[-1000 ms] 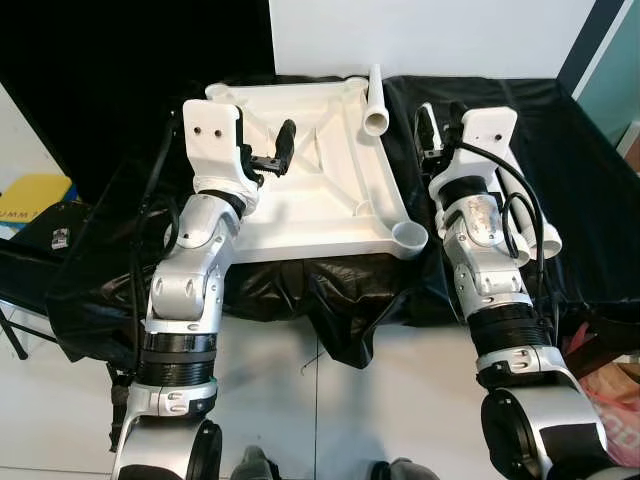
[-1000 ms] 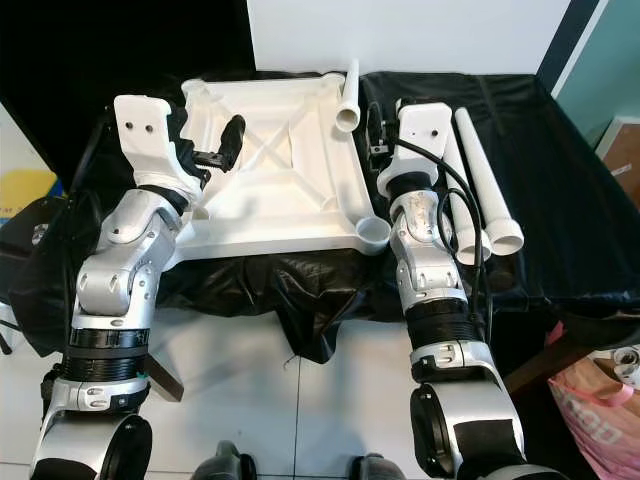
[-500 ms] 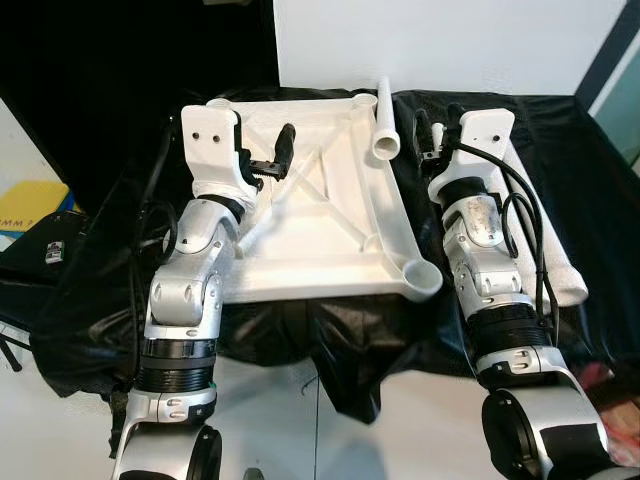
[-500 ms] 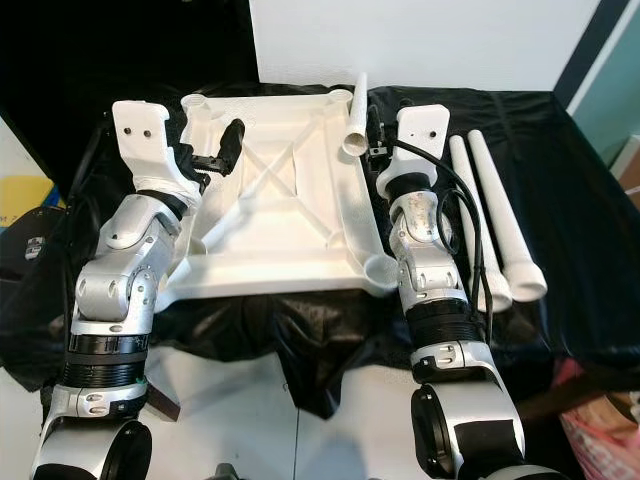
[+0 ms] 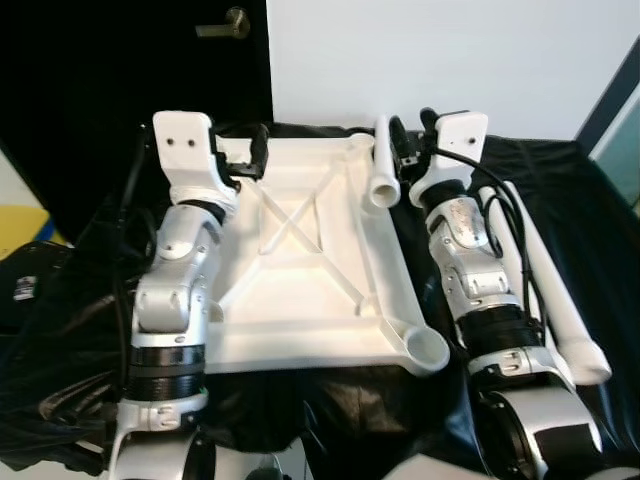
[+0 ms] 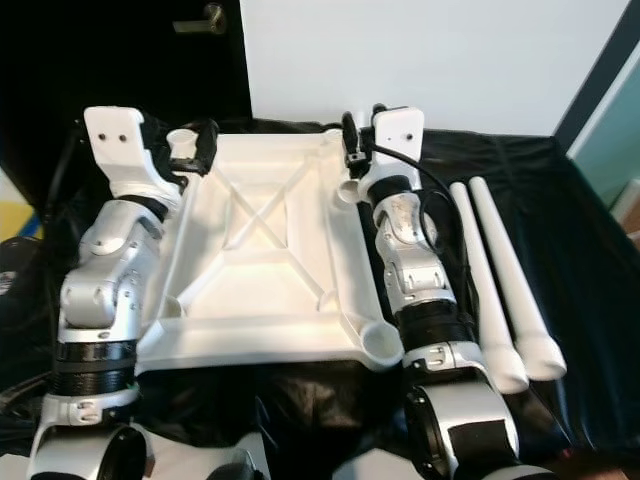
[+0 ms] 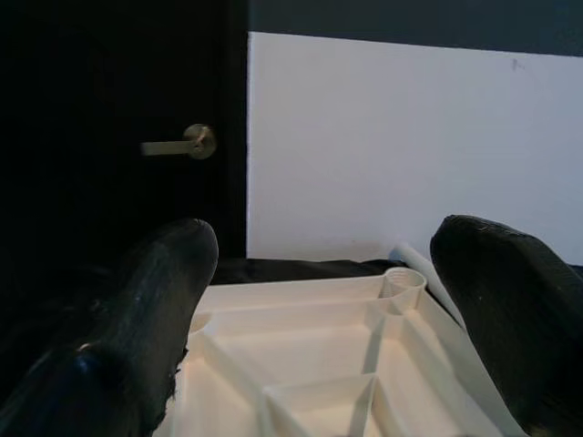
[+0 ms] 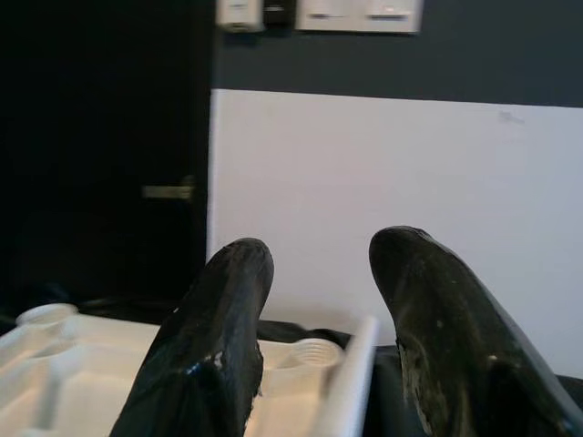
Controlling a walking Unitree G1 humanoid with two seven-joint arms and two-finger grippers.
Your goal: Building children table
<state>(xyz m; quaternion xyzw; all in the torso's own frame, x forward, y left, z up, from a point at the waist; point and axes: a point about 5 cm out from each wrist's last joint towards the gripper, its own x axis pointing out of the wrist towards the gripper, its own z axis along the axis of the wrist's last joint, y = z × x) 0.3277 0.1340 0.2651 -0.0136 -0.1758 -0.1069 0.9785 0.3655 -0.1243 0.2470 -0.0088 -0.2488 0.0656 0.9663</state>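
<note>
The white table top (image 5: 300, 290) lies upside down on a table draped in black cloth, its ribs and corner sockets facing up. One white leg (image 5: 381, 165) lies beside its far right corner. Two loose white legs (image 6: 495, 285) lie side by side on the cloth to the right. My left gripper (image 5: 258, 150) hovers open over the far left corner with nothing between its fingers (image 7: 155, 300). My right gripper (image 5: 412, 135) is open just right of the single leg (image 8: 351, 382), not closed on it.
The near right corner socket (image 5: 428, 347) hangs over the table's front edge. Black cloth (image 6: 560, 200) covers the table around the loose legs. Behind the table are a white wall and a dark door with a lever handle (image 7: 182, 143).
The camera has come closer and tilted up. Both arms reach farther back: the left gripper went from over the ribs to the far left corner, the right one up beside the single leg.
</note>
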